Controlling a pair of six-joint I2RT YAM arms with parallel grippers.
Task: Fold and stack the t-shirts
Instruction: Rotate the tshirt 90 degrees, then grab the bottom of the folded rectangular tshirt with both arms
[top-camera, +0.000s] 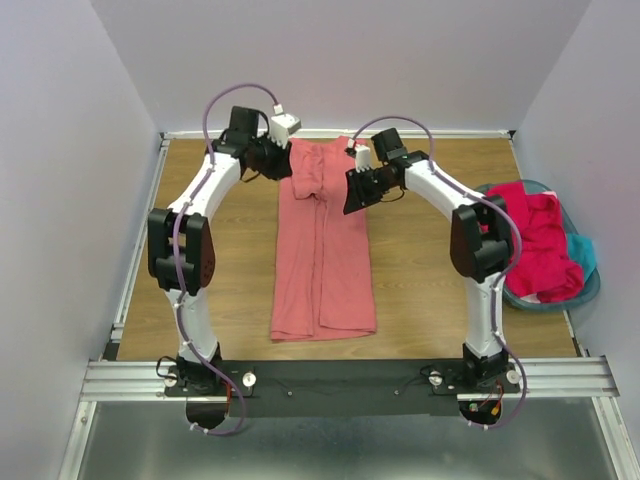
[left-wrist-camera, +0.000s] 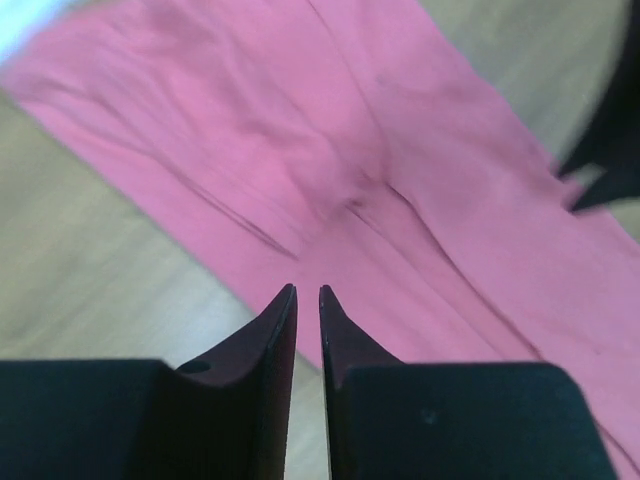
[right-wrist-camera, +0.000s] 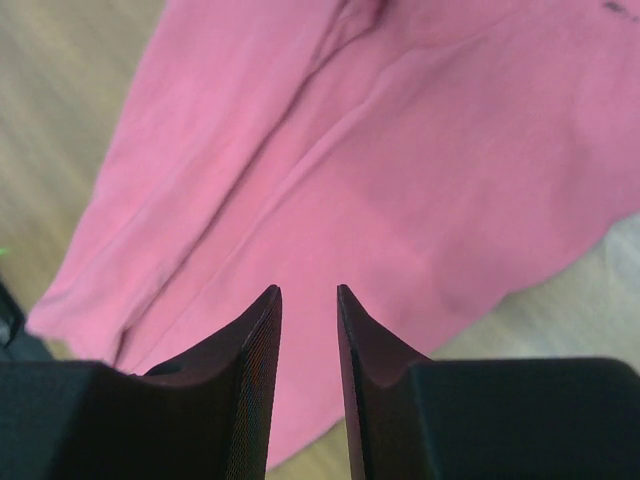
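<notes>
The salmon-pink t-shirt (top-camera: 322, 250) lies as a long strip down the middle of the bench (top-camera: 220, 230), its long axis running from the near edge to the far one. Both arms reach its far end evenly, the left claw (left-wrist-camera: 307, 292) at the left edge and the right claw (right-wrist-camera: 308, 290) at the right (each slightly parted, gripping nothing). Bare bench flanks both long edges, so folding the far end toward the near hem looks unobstructed.

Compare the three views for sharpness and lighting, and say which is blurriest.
Top external: evenly lit and sharp, no harsh shadows around the salmon-pink t-shirt. Left wrist: blurriest, with the shirt's creases and the wooden table smeared and the left fingers near-black. Right wrist: somewhat crisper, though the table looks soft.
</notes>
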